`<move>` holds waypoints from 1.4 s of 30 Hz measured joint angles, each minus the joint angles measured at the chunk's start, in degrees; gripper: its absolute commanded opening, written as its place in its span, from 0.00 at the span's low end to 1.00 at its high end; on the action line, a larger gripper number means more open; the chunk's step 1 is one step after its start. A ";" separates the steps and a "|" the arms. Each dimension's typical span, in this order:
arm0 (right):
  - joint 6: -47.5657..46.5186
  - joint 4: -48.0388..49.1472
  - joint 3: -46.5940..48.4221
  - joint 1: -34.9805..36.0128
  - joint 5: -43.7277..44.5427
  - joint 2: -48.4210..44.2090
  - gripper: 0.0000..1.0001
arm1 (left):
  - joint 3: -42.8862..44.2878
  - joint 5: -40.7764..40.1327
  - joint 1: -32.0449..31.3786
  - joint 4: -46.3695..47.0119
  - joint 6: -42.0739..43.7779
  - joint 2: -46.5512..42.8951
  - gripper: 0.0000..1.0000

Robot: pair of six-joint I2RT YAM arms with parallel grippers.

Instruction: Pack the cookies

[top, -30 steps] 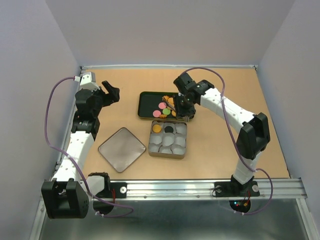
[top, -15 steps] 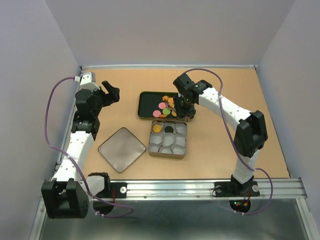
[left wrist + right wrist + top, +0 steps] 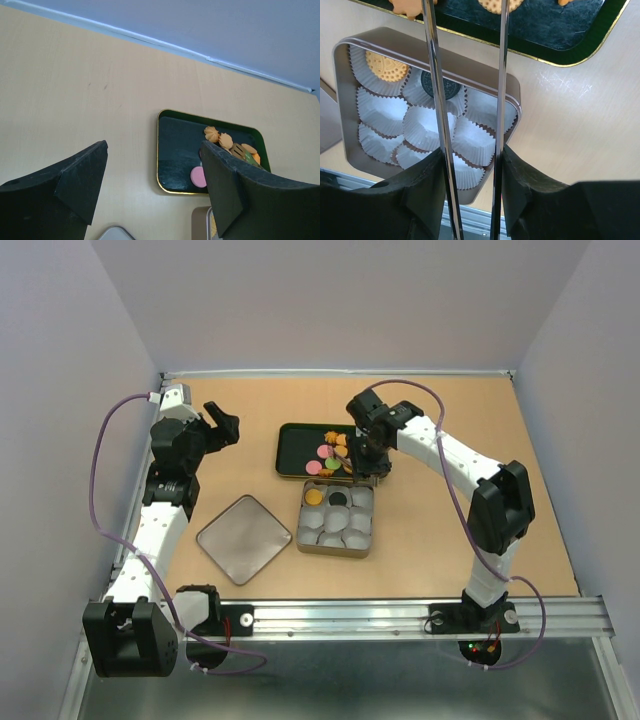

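The cookies [image 3: 331,454] lie in a pile at the right end of a dark green tray [image 3: 296,447]; they are orange, pink and green. A square tin [image 3: 337,545] of white paper cups sits just in front of it, with an orange cookie [image 3: 314,497] and a black cookie [image 3: 339,498] in its back cups. My right gripper [image 3: 362,455] is shut on metal tongs [image 3: 433,75]. The blades stand apart and reach over the tin [image 3: 342,45] toward the tray [image 3: 570,42]; their tips are over the cookies. My left gripper [image 3: 225,427] is open and empty, left of the tray [image 3: 180,145].
The tin's square lid [image 3: 243,537] lies flat to the left of the tin. The left wrist view shows a pink cookie [image 3: 198,176] and orange flower cookies [image 3: 212,133] in the tray. Walls enclose the table on three sides.
My right gripper with the tongs has shifted slightly left, over the tray's right end. The left arm has not moved.
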 measured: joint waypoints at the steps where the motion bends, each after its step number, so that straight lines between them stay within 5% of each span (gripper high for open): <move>1: 0.02 -0.07 -0.20 0.00 -0.07 0.00 0.47 | 0.00 0.00 0.00 0.00 0.00 0.00 0.86; 18: 0.15 -0.98 -2.45 0.00 1.20 0.20 0.40 | 0.00 0.00 0.00 0.00 0.00 0.00 0.86; 35: 0.26 -4.26 6.27 0.00 5.27 0.39 0.38 | 0.00 0.02 0.00 0.02 0.00 0.00 0.86; 42: 0.90 -9.55 7.87 0.00 6.93 -7.82 0.38 | 0.00 0.02 0.00 0.02 0.00 0.00 0.86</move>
